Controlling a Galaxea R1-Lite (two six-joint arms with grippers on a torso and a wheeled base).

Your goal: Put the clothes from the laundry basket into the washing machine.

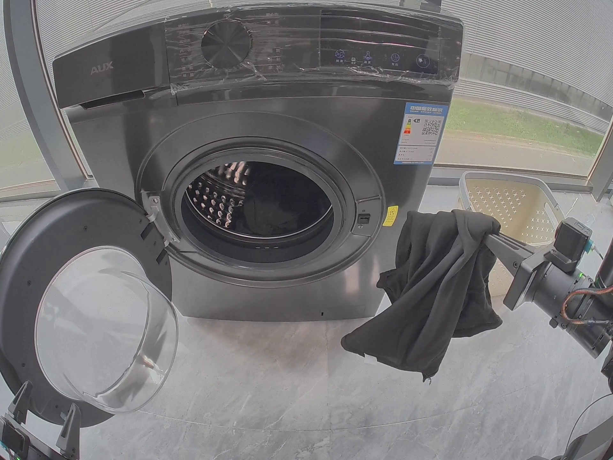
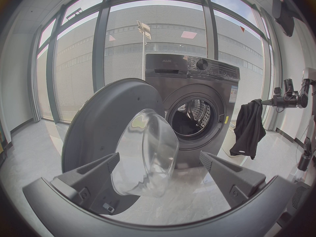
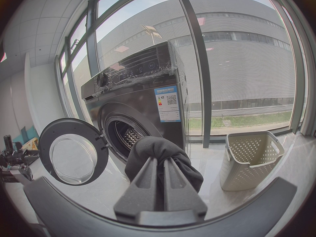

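A black garment (image 1: 440, 289) hangs in the air to the right of the washing machine (image 1: 255, 97), just below the height of its round opening (image 1: 255, 209). My right gripper (image 1: 493, 237) is shut on the garment's top edge, and its fingers (image 3: 148, 181) press together on the dark cloth (image 3: 154, 148). The cream laundry basket (image 1: 511, 202) stands on the floor behind the garment, beside the machine. My left gripper (image 1: 48, 400) is open with nothing in it, low at the left beside the swung-open door (image 1: 76, 237). The same garment (image 2: 248, 129) shows in the left wrist view.
The machine's door with its clear bowl window (image 2: 144, 155) stands wide open to the left of the drum. Grey marble floor (image 1: 268, 378) lies open in front of the machine. Tall windows (image 3: 250, 66) run behind the machine and basket.
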